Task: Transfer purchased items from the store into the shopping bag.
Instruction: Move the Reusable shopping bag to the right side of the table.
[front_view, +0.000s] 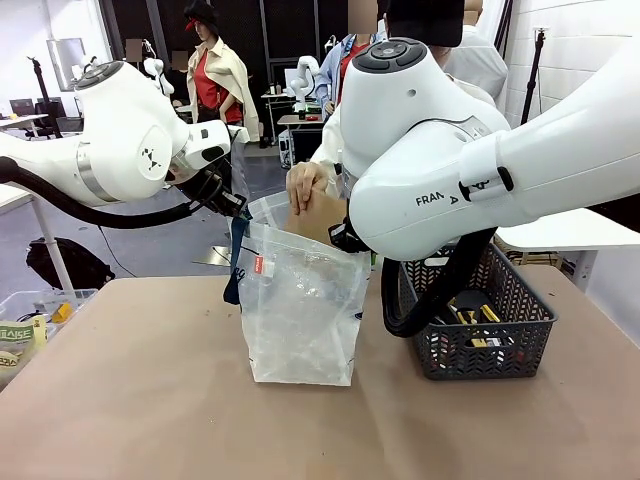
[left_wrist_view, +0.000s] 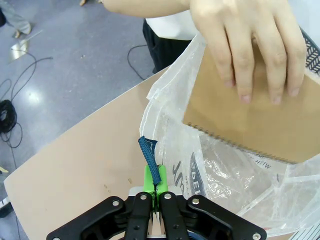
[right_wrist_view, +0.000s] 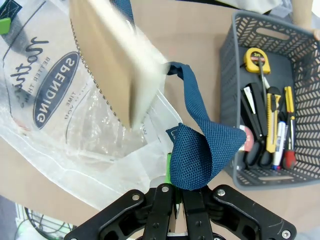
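Pinching the navy straps (right_wrist_view: 200, 150) of the shopping bag (front_view: 300, 310) in left gripper (left_wrist_view: 155, 182) and right gripper (right_wrist_view: 175, 186), to keep its mouth wide for the tan notebook (left_wrist_view: 250, 125) in a person's hand (left_wrist_view: 245, 45) just above. Other items (right_wrist_view: 270, 125) in the basket (front_view: 520, 300) beside the bag.

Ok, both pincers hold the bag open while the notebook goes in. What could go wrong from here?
The left pincer is shut on just a narrow bit of navy strap; it might slip and let the bag mouth sag. The notebook goes in spiral edge first, which could catch the thin plastic. The person's hand is right over the mouth, so any pincer move could bump it.
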